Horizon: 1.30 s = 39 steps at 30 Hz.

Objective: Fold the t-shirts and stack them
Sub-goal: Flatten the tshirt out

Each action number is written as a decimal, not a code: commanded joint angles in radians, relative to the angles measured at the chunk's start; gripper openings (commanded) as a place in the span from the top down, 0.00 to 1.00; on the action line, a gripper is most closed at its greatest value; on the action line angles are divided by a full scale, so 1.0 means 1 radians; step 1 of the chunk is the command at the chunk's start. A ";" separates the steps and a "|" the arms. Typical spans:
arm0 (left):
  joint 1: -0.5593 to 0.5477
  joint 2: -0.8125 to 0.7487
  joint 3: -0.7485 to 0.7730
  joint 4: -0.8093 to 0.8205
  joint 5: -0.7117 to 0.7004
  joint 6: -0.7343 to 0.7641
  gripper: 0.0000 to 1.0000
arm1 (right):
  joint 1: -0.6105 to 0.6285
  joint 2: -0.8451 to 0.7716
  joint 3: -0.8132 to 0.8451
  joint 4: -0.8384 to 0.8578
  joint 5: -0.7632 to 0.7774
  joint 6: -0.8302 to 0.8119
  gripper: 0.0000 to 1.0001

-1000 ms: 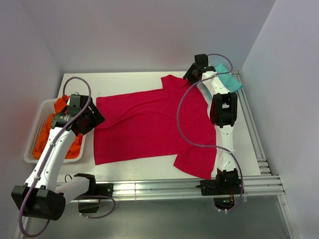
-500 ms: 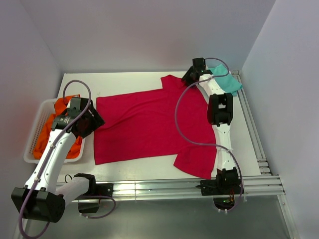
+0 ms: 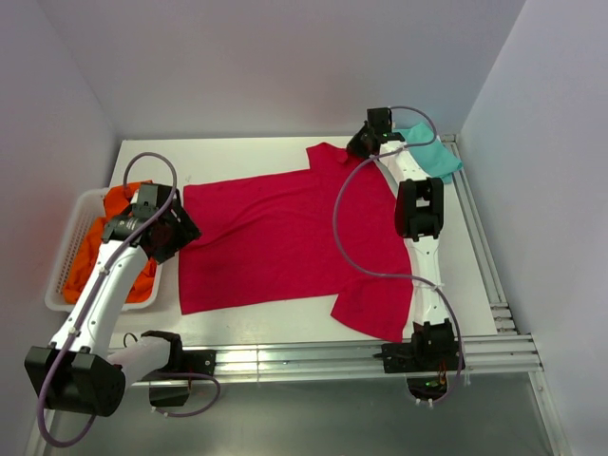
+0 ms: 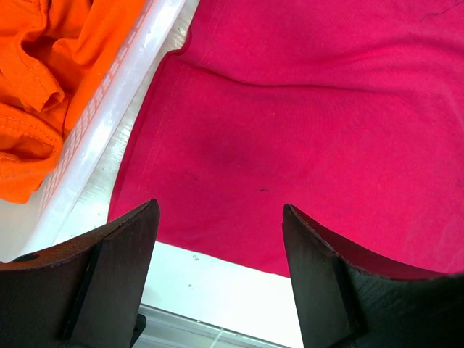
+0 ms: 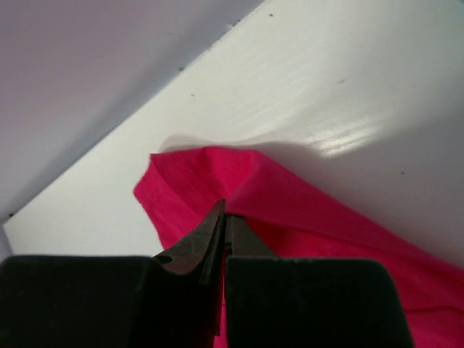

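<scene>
The crimson-red t-shirt (image 3: 285, 237) lies spread flat across the table. My right gripper (image 3: 359, 147) is shut on its far sleeve (image 5: 239, 181), lifting a small fold of cloth off the table. My left gripper (image 3: 174, 233) is open and empty above the shirt's left hem (image 4: 217, 167); in its wrist view the fingers (image 4: 116, 283) straddle the hem's near corner. The teal-green t-shirt (image 3: 432, 152) lies folded at the far right corner, partly behind the right arm. Orange garments (image 3: 104, 237) fill the basket.
A white slatted basket (image 3: 62, 275) stands at the table's left edge, close to my left arm. White walls close in the back and both sides. A metal rail (image 3: 313, 356) runs along the near edge.
My right gripper has shifted slightly back and left at the far sleeve. My left arm has barely moved.
</scene>
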 commanded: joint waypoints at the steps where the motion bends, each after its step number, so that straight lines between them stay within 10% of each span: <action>1: -0.001 0.003 0.001 0.019 -0.027 -0.010 0.25 | 0.000 0.010 0.020 0.113 -0.031 0.052 1.00; 10: -0.003 0.018 -0.020 0.020 -0.015 -0.009 0.25 | -0.072 0.062 -0.047 0.349 -0.052 0.475 0.96; 14: -0.001 0.032 0.009 0.012 -0.023 0.002 0.25 | -0.097 0.017 -0.097 0.357 0.090 0.595 0.54; 19: -0.001 0.044 0.038 0.017 -0.023 0.013 0.24 | -0.105 -0.022 -0.072 0.384 0.143 0.598 0.28; 32: -0.001 0.058 0.081 0.052 -0.018 0.031 0.23 | -0.125 -0.246 -0.164 0.319 0.047 0.401 0.33; 39: -0.001 0.027 0.039 0.066 0.016 0.010 0.24 | -0.079 -0.123 -0.040 0.121 -0.105 0.370 0.62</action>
